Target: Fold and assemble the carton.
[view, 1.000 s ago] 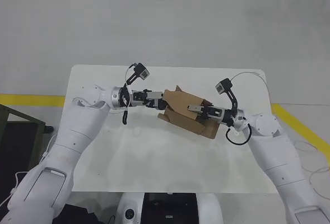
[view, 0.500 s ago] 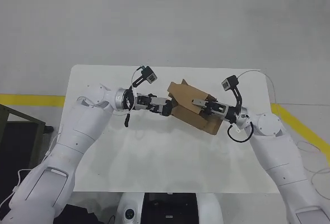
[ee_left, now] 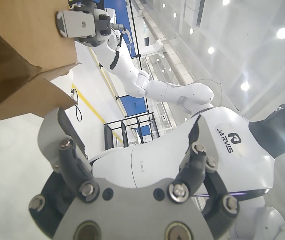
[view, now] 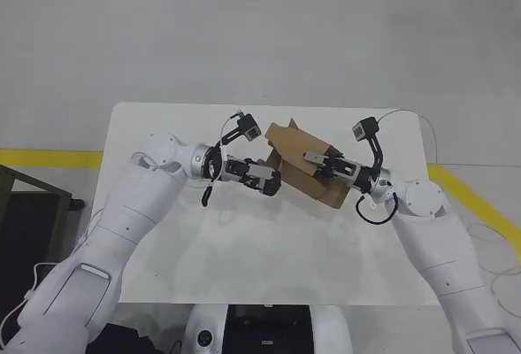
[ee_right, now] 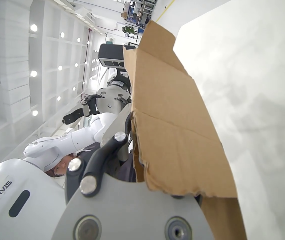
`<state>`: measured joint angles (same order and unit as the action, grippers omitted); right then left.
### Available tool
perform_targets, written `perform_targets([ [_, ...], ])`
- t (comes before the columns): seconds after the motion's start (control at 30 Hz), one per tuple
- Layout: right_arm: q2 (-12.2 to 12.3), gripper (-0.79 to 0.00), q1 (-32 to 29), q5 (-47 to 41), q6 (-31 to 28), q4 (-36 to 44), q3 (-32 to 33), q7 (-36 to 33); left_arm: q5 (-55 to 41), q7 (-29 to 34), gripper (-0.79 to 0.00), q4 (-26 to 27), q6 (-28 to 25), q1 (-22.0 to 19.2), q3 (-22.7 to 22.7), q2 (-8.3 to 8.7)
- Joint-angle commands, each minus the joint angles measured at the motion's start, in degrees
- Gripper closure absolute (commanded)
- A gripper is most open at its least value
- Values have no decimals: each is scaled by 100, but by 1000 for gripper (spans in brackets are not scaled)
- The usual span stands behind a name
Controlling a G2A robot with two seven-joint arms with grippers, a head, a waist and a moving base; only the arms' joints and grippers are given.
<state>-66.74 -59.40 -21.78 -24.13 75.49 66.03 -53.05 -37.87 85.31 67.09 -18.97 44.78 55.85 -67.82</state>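
A brown cardboard carton (view: 297, 150) is held tilted over the far middle of the white table (view: 163, 257), its flaps unfolded. My right gripper (view: 317, 163) is shut on one of its walls; in the right wrist view the cardboard (ee_right: 172, 126) runs between the fingers (ee_right: 122, 128) and hides one of them. My left gripper (view: 270, 180) sits at the carton's near left corner, open and holding nothing. In the left wrist view its two fingers (ee_left: 64, 126) stand spread just below the carton's edge (ee_left: 27, 33), with the right gripper (ee_left: 75, 25) clamped on the wall beyond.
The table carries nothing besides the carton, with bare surface on the near half and the left. A yellow floor line (view: 39, 157) runs past both table ends. A dark frame (view: 3, 208) stands off the table's left side.
The carton has shifted slightly away from me, its left flap rising. My left gripper has slid right and toward me, along the carton's near left corner. The right gripper kept its grip.
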Motion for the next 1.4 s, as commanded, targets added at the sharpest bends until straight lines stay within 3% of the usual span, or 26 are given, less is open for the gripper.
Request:
perform_targets([
  [0.0, -7, 0, -10, 1, -4, 31, -24, 24, 9, 8, -785, -28, 10, -21, -48, -16],
  [0.43, -88, 0, 74, -63, 1, 53, -337, -11, -41, -66, -785, -229, -66, -207, -195, -113],
  [0.93, -119, 0, 208, -113, -49, -112, -380, -117, -27, -38, -785, -193, -38, -186, -116, -105],
  [1.13, -43, 0, 244, -99, -95, -325, -100, -394, -142, 43, -785, -280, 43, -72, 248, 10],
  [1.37, 84, 0, 290, -242, -136, -526, 218, -1346, -149, 52, -785, -489, 52, 152, 876, 216],
])
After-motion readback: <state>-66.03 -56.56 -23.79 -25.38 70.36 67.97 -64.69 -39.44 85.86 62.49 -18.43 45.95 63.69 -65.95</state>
